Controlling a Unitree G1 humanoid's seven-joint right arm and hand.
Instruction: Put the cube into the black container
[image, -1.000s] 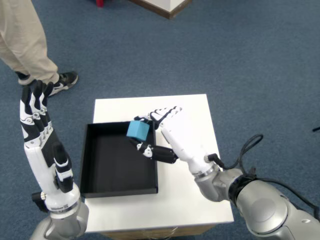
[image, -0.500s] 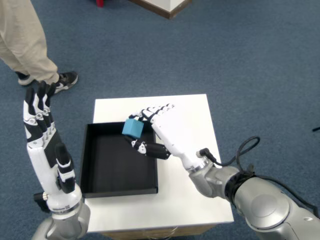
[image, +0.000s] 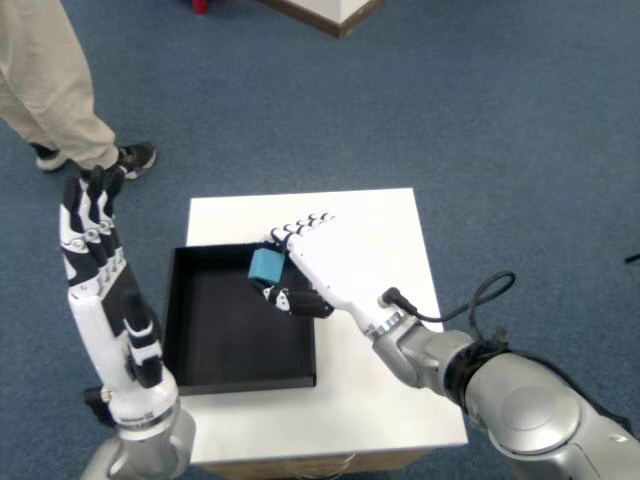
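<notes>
A small blue cube (image: 264, 266) is pinched between the thumb and fingers of my right hand (image: 312, 265). The cube hangs over the upper right part of the black container (image: 187, 340), a shallow square tray on the white table (image: 380, 225). My right forearm reaches in from the lower right across the tray's right wall. The tray's floor shows nothing else inside it. My left hand (image: 95, 250) is raised beside the table's left edge with fingers straight and holds nothing.
A person's legs in beige trousers and a dark shoe (image: 128, 160) stand on the blue carpet at the upper left. A black cable (image: 480, 300) loops off my right wrist. The corner of a wooden-trimmed box (image: 330, 15) shows at the top.
My right hand has moved left and slightly down with the cube, bringing it further over the tray. My left hand has shifted a little to the right.
</notes>
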